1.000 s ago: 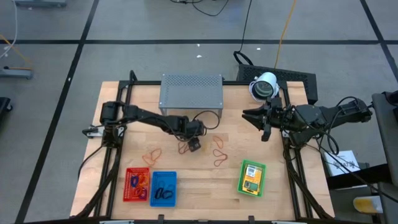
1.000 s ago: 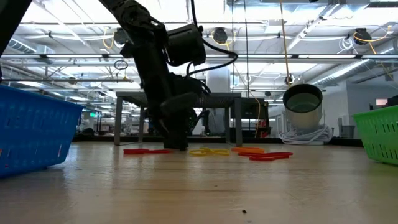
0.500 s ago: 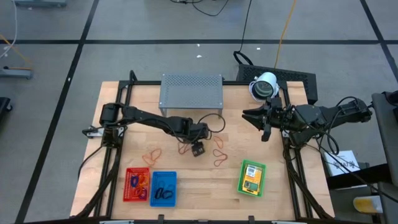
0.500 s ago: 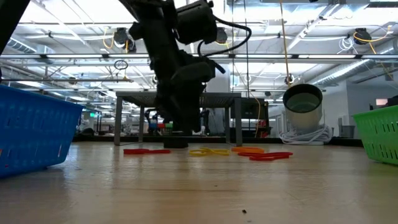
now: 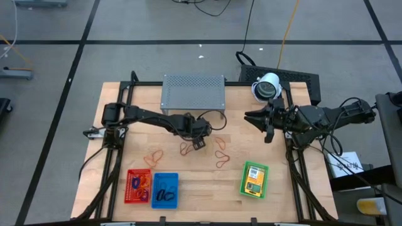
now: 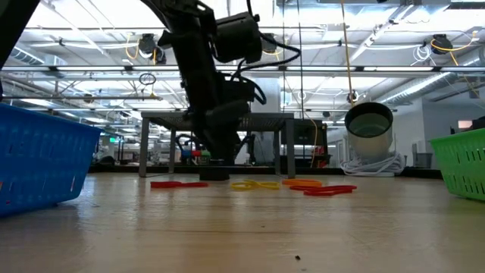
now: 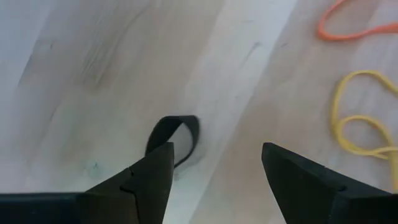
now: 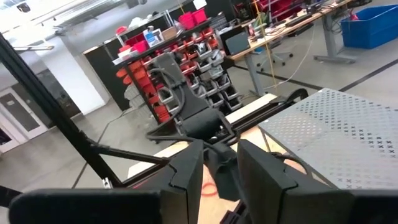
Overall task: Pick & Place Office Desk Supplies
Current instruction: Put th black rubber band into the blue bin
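Far left, near edge of wooden table (image 5: 113, 188): red mesh basket (image 5: 138, 186) with rubber-band loops inside, blue mesh basket (image 5: 165, 189) touching its right side, dark clips inside. Both rectangular, open weave.

Just beyond baskets: orange rubber-band loop (image 5: 152, 156), flat, thin, long axis slanting across the boards.

Centre: left gripper (image 5: 197, 144) low over the table in front of grey perforated metal shelf (image 5: 193, 91); fingers spread wide, gripping nothing. Black clip (image 7: 174, 138) on the wood right by one fingertip in the left wrist view; curved glossy band, long axis diagonal. Contact with finger not determinable. Yellow rubber band (image 7: 364, 127) lying well beside it, floppy double loop.

Right of gripper: red-orange loops (image 5: 221, 156), flat, limp, close together.

Farther right: green mesh basket (image 5: 254, 179), yellow-orange packet (image 5: 254, 181) flat inside, long axis along the basket.

Right edge: right gripper (image 5: 264, 120) held above the table, fingers narrowly apart, empty.
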